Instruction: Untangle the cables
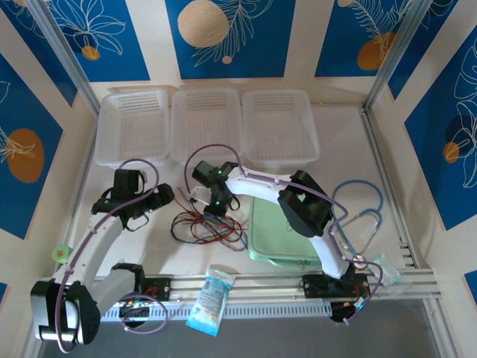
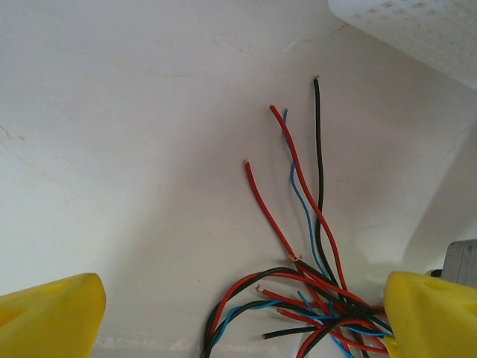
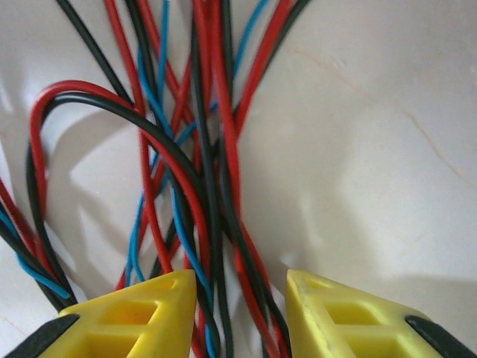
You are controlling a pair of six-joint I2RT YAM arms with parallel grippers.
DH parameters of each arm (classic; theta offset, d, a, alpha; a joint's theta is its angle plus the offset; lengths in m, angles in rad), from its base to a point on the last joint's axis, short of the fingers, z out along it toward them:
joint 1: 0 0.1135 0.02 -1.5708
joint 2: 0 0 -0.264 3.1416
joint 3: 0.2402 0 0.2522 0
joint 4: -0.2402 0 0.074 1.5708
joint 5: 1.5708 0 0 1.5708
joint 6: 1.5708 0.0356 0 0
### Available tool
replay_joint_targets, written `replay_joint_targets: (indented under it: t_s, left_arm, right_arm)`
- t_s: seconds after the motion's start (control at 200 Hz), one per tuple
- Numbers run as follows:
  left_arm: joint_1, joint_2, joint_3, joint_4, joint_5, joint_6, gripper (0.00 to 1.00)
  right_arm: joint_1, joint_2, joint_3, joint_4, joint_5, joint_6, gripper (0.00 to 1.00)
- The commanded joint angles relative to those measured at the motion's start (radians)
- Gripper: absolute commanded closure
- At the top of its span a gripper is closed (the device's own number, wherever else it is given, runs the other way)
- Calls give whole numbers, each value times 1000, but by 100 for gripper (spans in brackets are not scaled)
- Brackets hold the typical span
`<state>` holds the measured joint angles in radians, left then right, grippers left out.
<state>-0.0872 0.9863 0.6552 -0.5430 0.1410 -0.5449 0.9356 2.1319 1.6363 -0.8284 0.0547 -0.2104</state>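
Observation:
The cables [image 1: 209, 227] lie as a tangle of thin red, black and blue wires on the white table, between the two arms. My right gripper [image 1: 212, 209] is down over the top of the tangle. In the right wrist view its yellow fingers [image 3: 127, 317] stand apart, with a bundle of the cables [image 3: 201, 149] running between them and a gap left beside the right finger. My left gripper [image 1: 165, 195] hovers just left of the tangle, wide open. The loose cable ends [image 2: 298, 283] fan out between its fingertips [image 2: 52, 313], untouched.
Three white baskets [image 1: 133, 127] [image 1: 205, 123] [image 1: 279, 123] line the back of the table. A pale green tray [image 1: 268, 231] lies right of the tangle, under the right arm. A light-blue corded stethoscope [image 1: 365, 209] is at the right, a plastic packet [image 1: 210, 298] at the front edge.

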Motion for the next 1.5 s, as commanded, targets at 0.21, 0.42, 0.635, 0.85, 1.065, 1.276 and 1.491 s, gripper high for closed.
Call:
replay_joint_targets:
  t_s: [0.21,0.42,0.635,0.85,1.065,1.276,1.491]
  left_arm:
    - [9,3,6,-21,27,-3,8]
    - [9,12,7,-23,43,-3,9]
    - [9,13,9,-24,48,-6,10]
    - [10,14,12,-26,49,-3,10]
    - [9,13,11,-29,53,-1,11]
    - [9,2,14,-38,54,-2,12]
    - [9,-7,41,-46,77,-13,12]
  right_arm:
    - [-14,-4,4,-31,-13,-17,67]
    - [-16,0,-11,-16,-34,-23,82]
    - [-14,9,-14,-3,-45,-24,79]
    - [-15,22,-27,13,-49,-17,76]
    - [-15,25,-33,22,-59,-20,85]
    - [-9,-23,-34,23,-39,-24,100]
    - [-10,-183,-116,113,-3,-39,100]
